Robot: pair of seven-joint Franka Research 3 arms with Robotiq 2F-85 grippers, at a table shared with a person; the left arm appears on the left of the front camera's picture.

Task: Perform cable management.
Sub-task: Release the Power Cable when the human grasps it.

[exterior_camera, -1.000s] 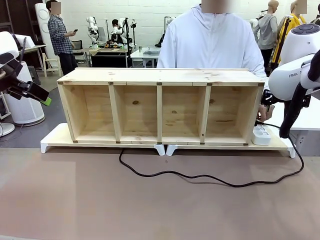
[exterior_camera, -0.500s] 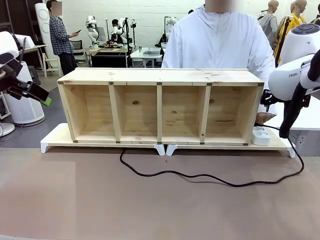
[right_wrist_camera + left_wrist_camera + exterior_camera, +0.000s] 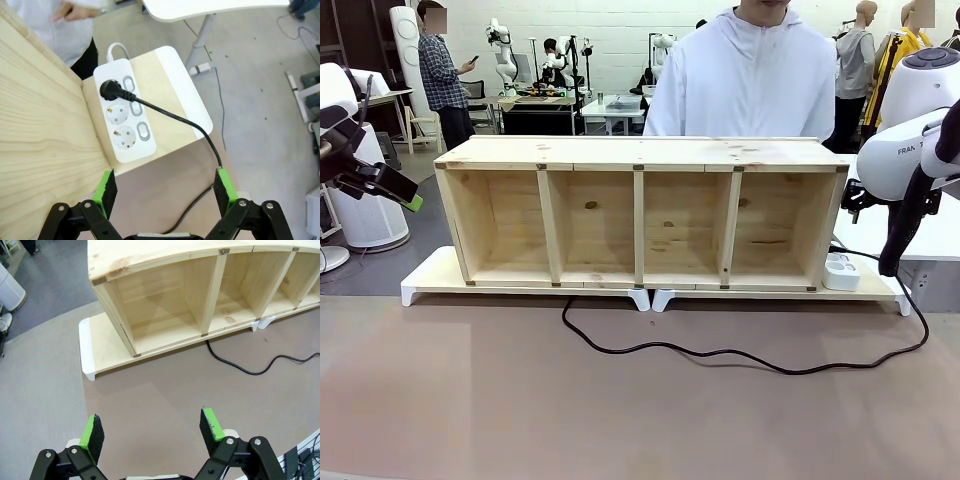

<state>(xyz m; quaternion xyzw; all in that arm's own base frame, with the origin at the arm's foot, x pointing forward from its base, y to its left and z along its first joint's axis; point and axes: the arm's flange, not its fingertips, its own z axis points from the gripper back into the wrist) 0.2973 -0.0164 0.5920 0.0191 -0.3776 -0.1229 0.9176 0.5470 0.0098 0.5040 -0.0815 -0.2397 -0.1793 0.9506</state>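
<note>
The person's hand has been withdrawn from beside the power strip (image 3: 126,110). The cable (image 3: 172,117) is plugged in there, just ahead of the spread right claw (image 3: 165,186). The left claw (image 3: 154,429) is held apart.

- Even, bright overhead light is filling the room; nothing is glaring.
- The shelf (image 3: 640,210) is casting soft shadows inside its compartments and a faint one on the table (image 3: 620,410).
- Both wrist views are bending straight edges near the borders.
- All views are staying sharp, with only distant background softening slightly.
</note>
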